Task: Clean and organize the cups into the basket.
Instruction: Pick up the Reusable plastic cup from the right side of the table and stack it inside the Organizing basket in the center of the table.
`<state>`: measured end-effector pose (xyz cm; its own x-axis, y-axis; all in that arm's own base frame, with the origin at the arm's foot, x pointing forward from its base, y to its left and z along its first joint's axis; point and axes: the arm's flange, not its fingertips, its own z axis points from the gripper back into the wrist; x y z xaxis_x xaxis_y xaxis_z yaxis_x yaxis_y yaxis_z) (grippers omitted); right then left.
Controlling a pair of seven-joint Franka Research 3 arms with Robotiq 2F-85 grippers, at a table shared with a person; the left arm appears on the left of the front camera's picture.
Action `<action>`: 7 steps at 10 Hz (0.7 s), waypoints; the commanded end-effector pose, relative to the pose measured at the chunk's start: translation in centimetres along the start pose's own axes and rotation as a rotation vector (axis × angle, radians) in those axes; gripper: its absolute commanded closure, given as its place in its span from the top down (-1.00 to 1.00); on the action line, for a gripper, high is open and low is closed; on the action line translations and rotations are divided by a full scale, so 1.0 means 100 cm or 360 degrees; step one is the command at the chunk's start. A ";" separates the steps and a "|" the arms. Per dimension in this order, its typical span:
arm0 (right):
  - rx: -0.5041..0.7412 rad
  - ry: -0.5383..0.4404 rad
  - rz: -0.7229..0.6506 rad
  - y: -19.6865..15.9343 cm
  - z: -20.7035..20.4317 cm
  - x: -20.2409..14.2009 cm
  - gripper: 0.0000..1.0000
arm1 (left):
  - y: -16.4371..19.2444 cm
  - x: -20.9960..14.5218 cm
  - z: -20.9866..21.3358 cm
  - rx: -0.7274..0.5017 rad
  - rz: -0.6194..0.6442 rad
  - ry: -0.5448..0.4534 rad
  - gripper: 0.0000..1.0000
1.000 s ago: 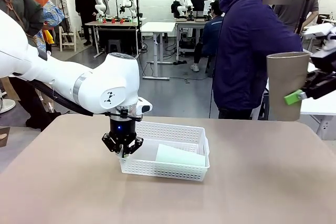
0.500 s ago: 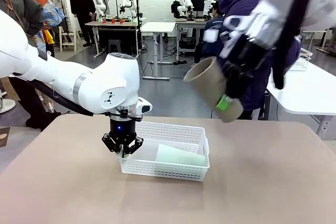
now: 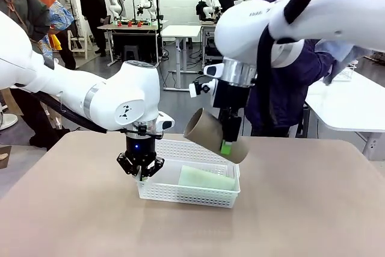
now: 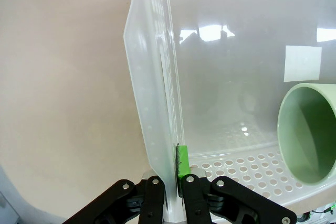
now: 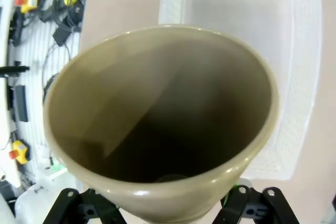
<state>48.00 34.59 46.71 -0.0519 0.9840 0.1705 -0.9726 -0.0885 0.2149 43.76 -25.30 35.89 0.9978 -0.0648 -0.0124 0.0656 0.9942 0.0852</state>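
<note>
Left fingers [image 3: 142, 174] pinched on basket [image 3: 192, 197] near-left wall, steadying it on surface [image 3: 301, 209]. Right fingers [image 3: 226, 147] spread wide round brown cup [image 3: 207, 132], held in air over basket's far right edge. Long axis tilted: mouth up-left, base down-right. Mint cup [image 3: 207, 179] lying inside, mouth toward left fingers. Best: level axis parallel to mint cup, lower slowly into free far strip, release only once resting.
</note>
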 end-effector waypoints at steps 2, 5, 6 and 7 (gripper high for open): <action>-0.0062 -0.0060 0.0017 -0.021 -0.023 0.007 0.63 | -0.001 -0.001 -0.002 0.0028 0.0003 -0.0008 -1.00; -0.0063 -0.0175 0.0041 -0.035 -0.048 -0.004 0.63 | -0.001 -0.001 -0.002 0.0028 0.0003 -0.0008 -1.00; -0.0073 -0.0216 0.0061 -0.038 -0.054 -0.009 0.63 | -0.001 -0.001 -0.002 0.0028 0.0003 -0.0008 -1.00; -0.0089 -0.0246 0.0081 -0.040 -0.060 -0.013 0.63 | -0.001 -0.001 -0.002 0.0028 0.0003 -0.0008 -1.00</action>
<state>51.31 35.39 40.62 -0.0512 0.9618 0.2688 -0.9812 -0.0986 0.1657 43.76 -25.30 35.89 0.9978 -0.0647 -0.0124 0.0655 0.9942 0.0852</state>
